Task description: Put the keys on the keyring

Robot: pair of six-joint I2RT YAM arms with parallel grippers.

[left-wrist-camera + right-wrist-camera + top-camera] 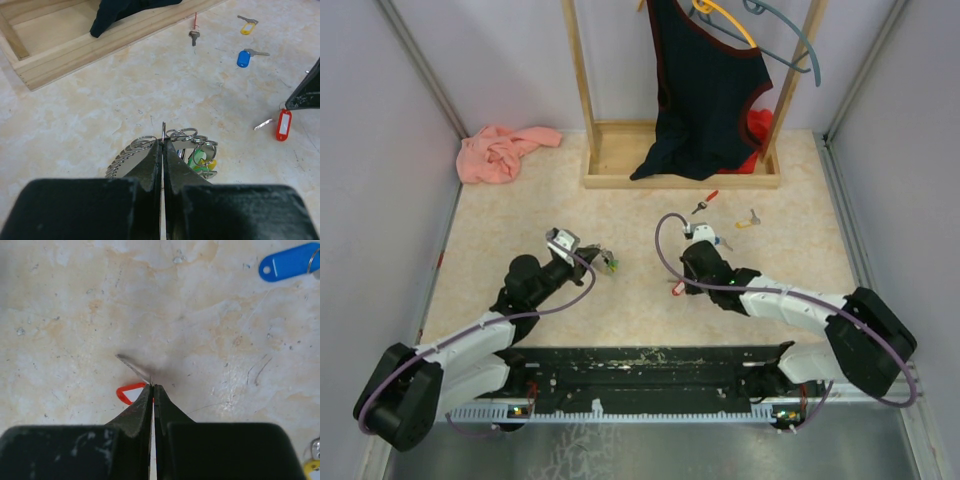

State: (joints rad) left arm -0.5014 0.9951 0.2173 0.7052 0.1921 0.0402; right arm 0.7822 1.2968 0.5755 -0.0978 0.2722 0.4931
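On the table (500, 230), back middle: rack (620, 150), with a shirt (705, 90) hanging inside it. Back left corner: cloth (505, 150). Just before the rack, right of centre: far key (705, 203). Right of that and a little nearer: second key (750, 220). Nearer again, between those two: third key (720, 242). Nearest, left of all three: fourth key (678, 288), at the tips of the right gripper (685, 283). Left of it, apart: keyring (608, 263), at the tips of the left gripper (595, 257).
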